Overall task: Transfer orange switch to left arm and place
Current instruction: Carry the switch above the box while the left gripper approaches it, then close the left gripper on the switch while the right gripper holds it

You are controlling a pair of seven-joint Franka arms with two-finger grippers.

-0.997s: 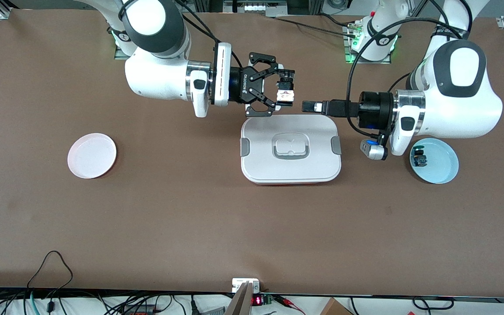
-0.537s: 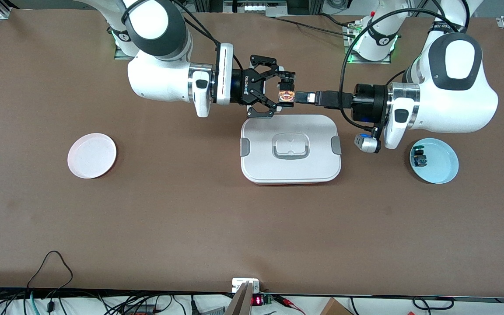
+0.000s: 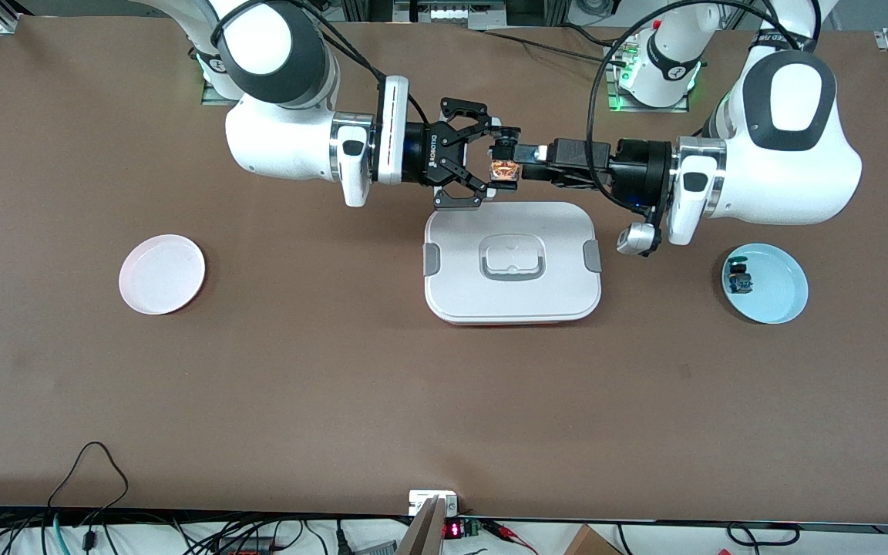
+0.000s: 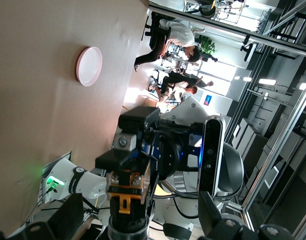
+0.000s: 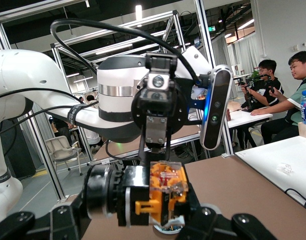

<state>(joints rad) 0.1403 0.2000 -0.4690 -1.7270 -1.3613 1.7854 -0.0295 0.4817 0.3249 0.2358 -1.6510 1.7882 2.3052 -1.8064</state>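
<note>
My right wrist view is showing the orange switch clamped in the right gripper; the left gripper, fingers apart, is meeting it above the table, just past the box.

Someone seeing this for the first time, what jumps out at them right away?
The two arms meeting nose to nose above the table beside the white box: the right gripper is shut on the orange switch, and the open left gripper is right at it. A pink plate and a blue plate sit toward either end.
</note>
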